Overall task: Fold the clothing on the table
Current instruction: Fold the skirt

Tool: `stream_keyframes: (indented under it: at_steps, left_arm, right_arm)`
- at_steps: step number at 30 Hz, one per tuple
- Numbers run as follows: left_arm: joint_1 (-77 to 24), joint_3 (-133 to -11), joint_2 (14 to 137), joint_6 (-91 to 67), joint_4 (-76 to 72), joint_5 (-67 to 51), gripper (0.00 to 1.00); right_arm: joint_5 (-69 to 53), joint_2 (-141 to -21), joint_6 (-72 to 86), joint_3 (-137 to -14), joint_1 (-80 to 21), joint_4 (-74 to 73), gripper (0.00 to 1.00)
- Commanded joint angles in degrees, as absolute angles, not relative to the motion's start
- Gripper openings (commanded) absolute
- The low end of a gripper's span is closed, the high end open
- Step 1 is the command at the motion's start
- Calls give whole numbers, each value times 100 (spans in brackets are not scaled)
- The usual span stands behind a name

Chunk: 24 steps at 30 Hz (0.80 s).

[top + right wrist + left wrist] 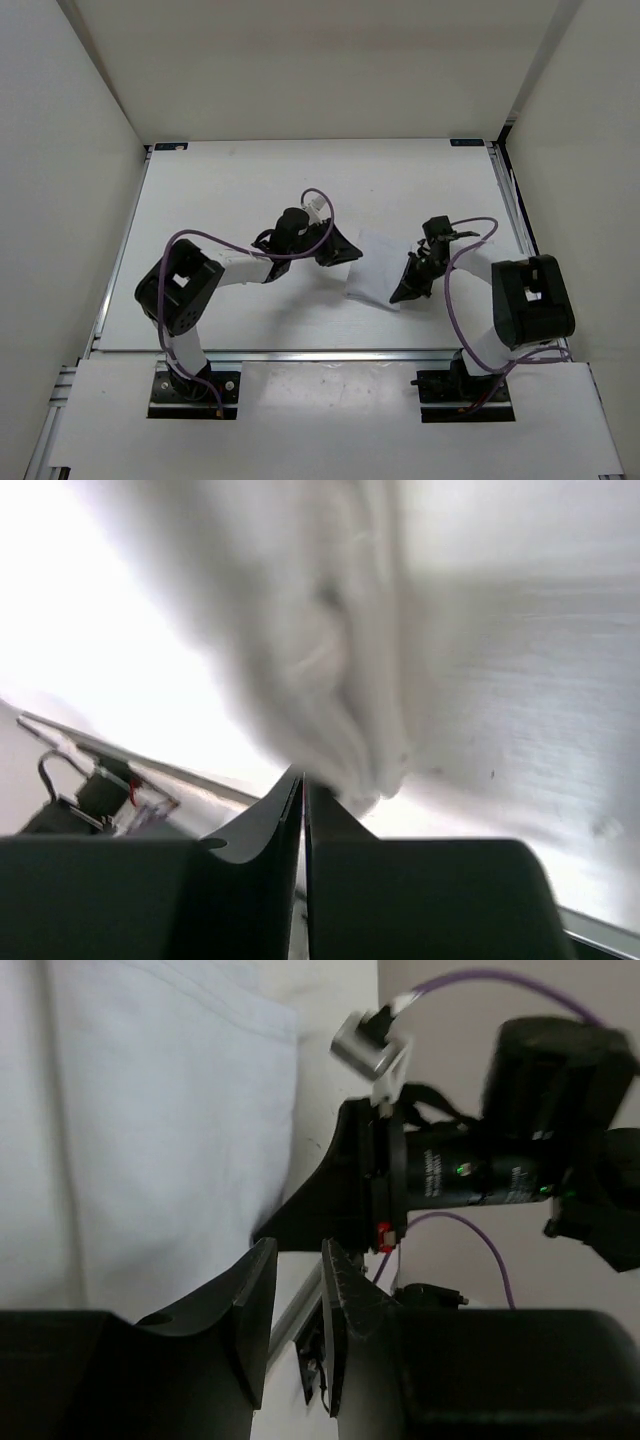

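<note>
Locate the clothing on the table, between the two arms. The right gripper is clenched on its bunched edge (folds gather at the fingertips). The left gripper stands slightly parted and empty, just beside the clothing.

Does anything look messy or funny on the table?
Yes. The clothing lies a bit crooked on the table. Its edge is scrunched into wrinkles right at the closed tips of the right tool, instead of lying flat.
</note>
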State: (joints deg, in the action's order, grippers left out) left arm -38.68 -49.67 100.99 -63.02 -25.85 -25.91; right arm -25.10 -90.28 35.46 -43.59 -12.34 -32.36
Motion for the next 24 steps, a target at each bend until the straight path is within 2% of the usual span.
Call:
stream_keyframes:
  at_steps: [1,7,13,24]
  left_arm:
    - [-4051,-5255,10300,-6451,-2734,-2918,35]
    - [-4061,-5212,10695,-6232,-2172,-2584,31]
    - [-4218,-5282,11118,-5679,-1522,-2101,30]
    - [-3666,-4949,10688,-5107,-423,-748,30]
  right_arm:
    - [-1882,-8273,3577,-5000,-1134,-3418,7]
    - [-1810,-7384,3604,-5370,-431,-3709,8]
    - [-1697,-6795,3665,-5204,-27,-3770,9]
    - [-1801,-6425,3674,-4957,254,-3902,10]
